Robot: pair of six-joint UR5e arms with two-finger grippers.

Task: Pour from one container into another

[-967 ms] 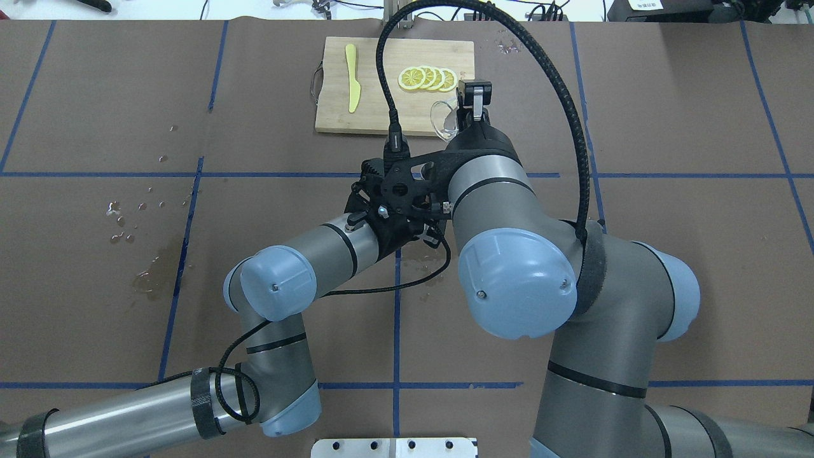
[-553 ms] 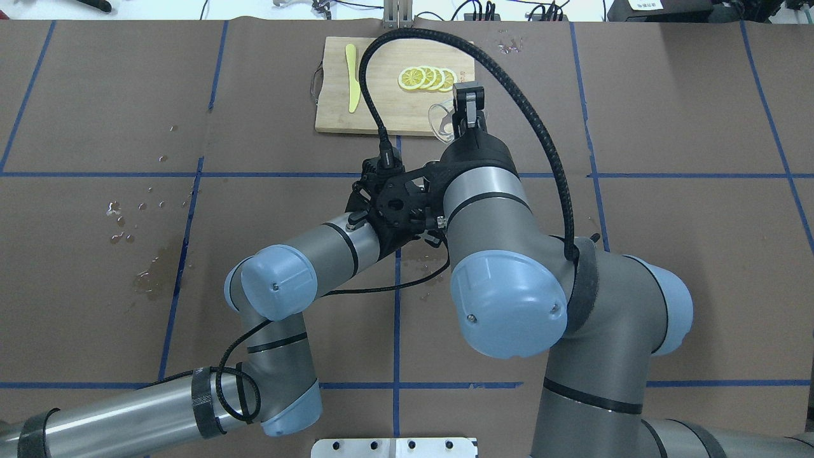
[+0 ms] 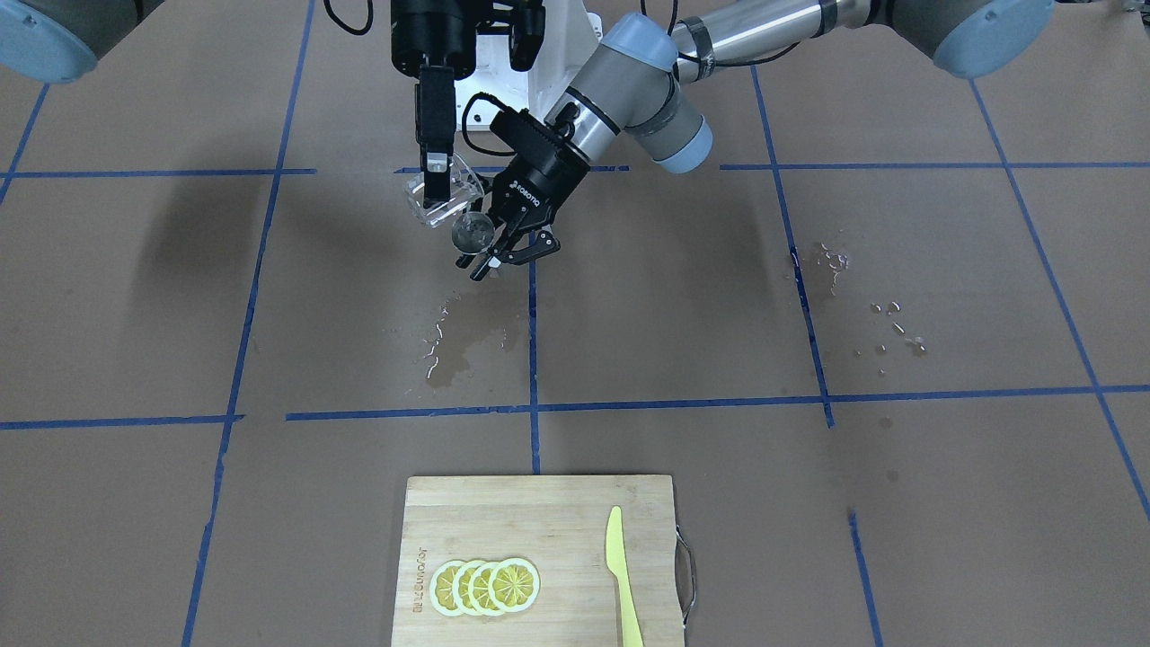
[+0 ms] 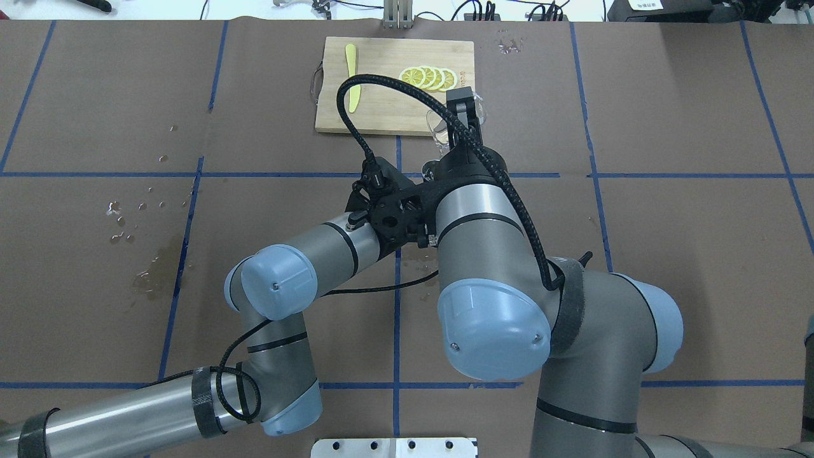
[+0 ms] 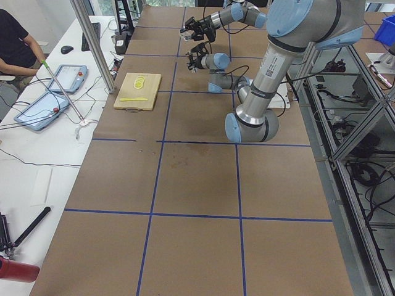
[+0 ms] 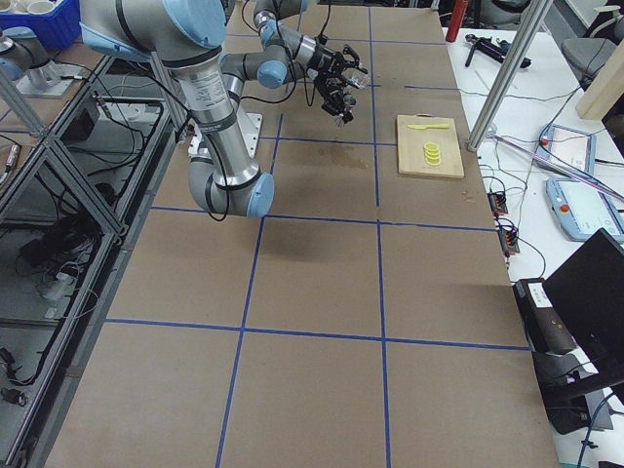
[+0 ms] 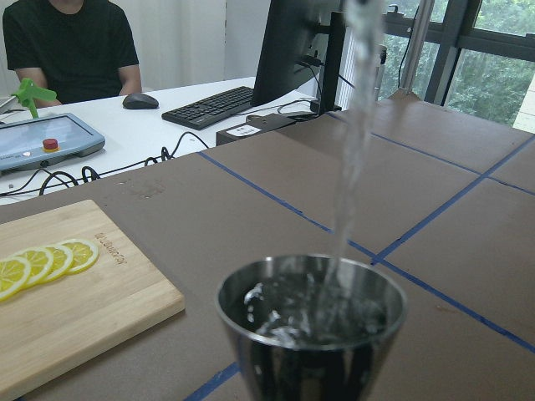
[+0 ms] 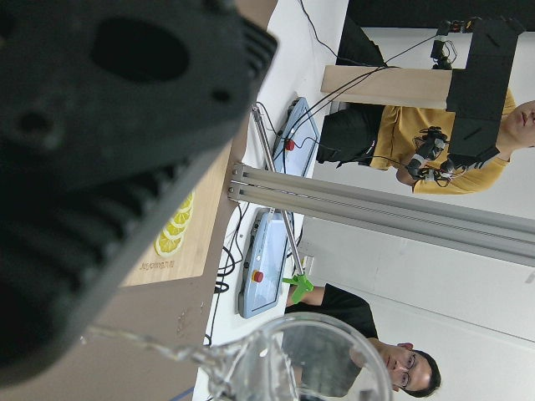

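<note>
Silver jigger [image 3: 472, 232], clamped in left hand [image 3: 492, 244], now catching water [image 7: 355, 150] from cup [image 3: 460, 190] newly tipped by clamping right hand [image 3: 437, 184]: pour underway.

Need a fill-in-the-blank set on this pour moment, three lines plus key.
1. The right end effector tips a clear ____, and liquid streams out.
2. The left end effector holds the metal ____ that catches the stream.
3. On the cutting board, lemon slices lie beside a yellow ____.
Missing words: cup; jigger; knife.
</note>
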